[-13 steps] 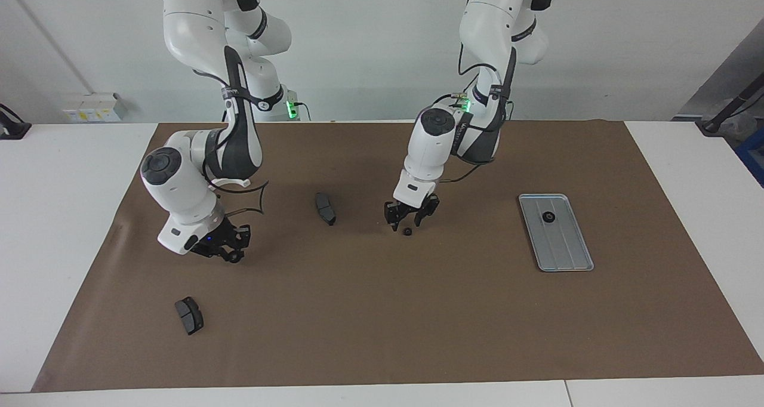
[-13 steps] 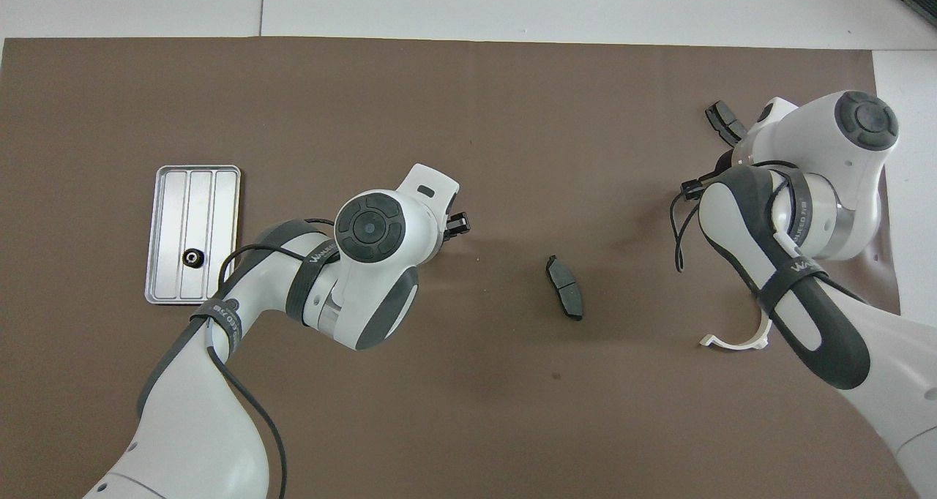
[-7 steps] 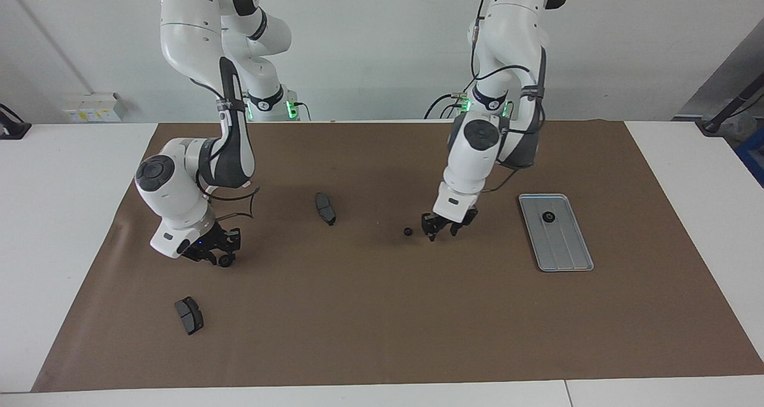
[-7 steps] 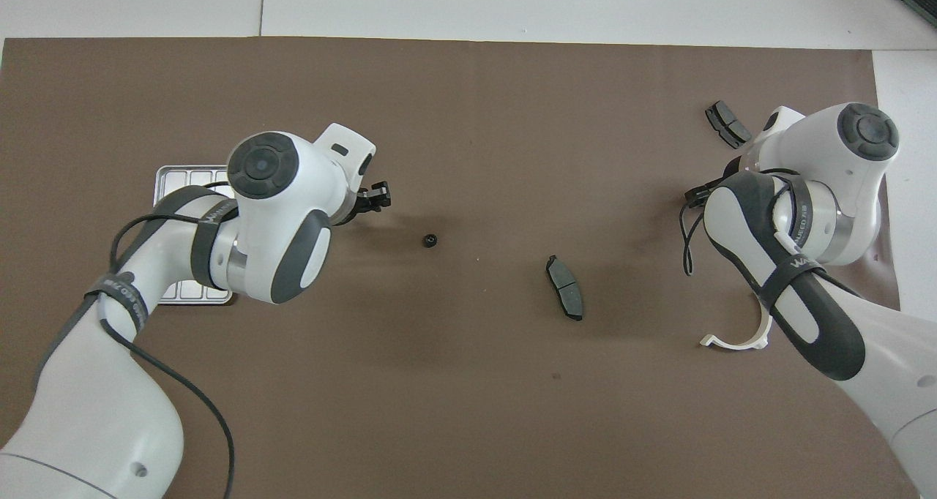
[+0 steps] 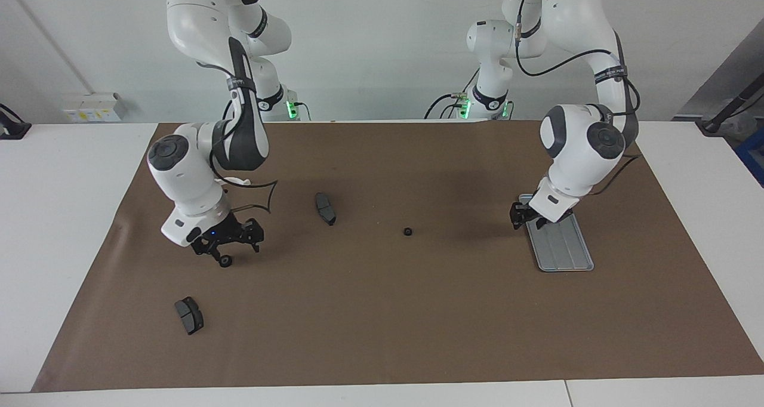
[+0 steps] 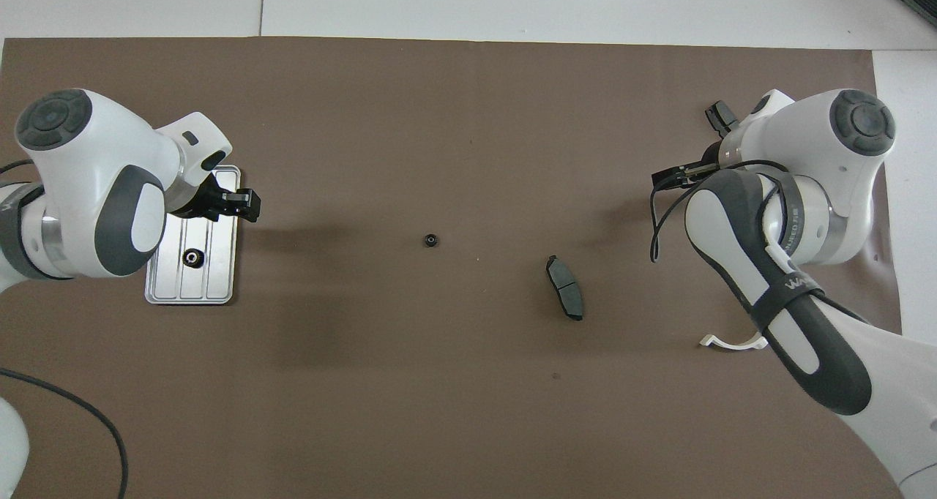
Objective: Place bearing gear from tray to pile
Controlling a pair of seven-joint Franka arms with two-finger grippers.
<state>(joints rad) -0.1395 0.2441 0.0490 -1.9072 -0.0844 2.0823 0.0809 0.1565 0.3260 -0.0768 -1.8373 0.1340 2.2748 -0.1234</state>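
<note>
The silver-grey tray [image 5: 564, 249] lies on the brown mat at the left arm's end; it also shows in the overhead view [image 6: 219, 290]. One black gear [image 6: 192, 257] lies in it. My left gripper [image 5: 523, 215] hangs over the tray's rim on the side toward the table's middle, open and empty; it also shows in the overhead view [image 6: 245, 205]. A second small gear [image 5: 407, 231] lies alone mid-mat. My right gripper [image 5: 228, 244] hovers low at the right arm's end, with a small black round part [image 5: 225, 261] just under it.
One dark brake pad [image 5: 325, 208] lies between the mid-mat gear and the right arm. Another pad [image 5: 189, 315] lies farther from the robots than the right gripper. A white semicircular bracket [image 6: 732, 342] is partly hidden under the right arm.
My left gripper has left the small gear on the mat and swung from it toward the left arm's end, now over the tray. My right gripper has shifted slightly.
</note>
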